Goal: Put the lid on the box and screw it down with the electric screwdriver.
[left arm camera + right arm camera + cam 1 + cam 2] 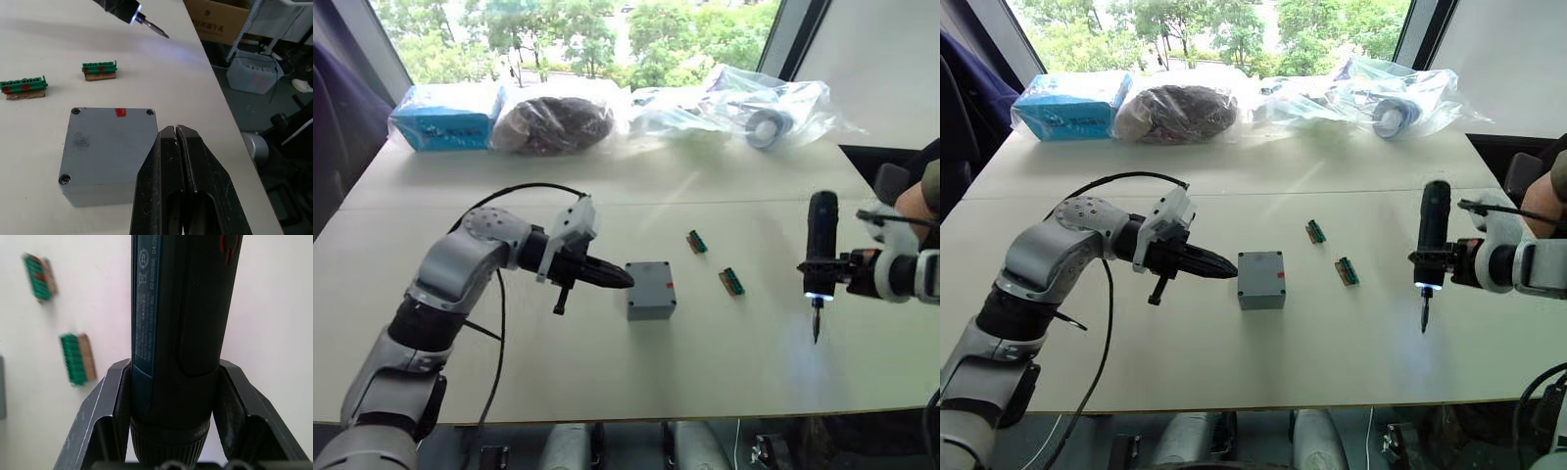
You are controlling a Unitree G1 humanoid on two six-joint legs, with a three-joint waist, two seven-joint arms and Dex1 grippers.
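Observation:
The grey box (651, 305) stands near the middle of the table, with the flat grey lid (110, 142) lying on top of it; screw heads show in three corners and a red mark near one edge. My left gripper (625, 279) is shut on nothing, its tips at the box's left side, some way above the lid. The fingertips (174, 131) meet higher than the lid's edge. Off to the right, my right gripper (824, 266) is shut on the electric screwdriver (822, 230). The tool is held upright above the table, bit down and tip light on, well clear of the box.
Two green terminal blocks (696, 241) (732, 281) lie between the box and the screwdriver. A wrapped blue carton (447, 116) and plastic bags (759, 108) line the far edge. A black cable (499, 323) hangs by my left arm. A person's arm (913, 201) shows at the right edge.

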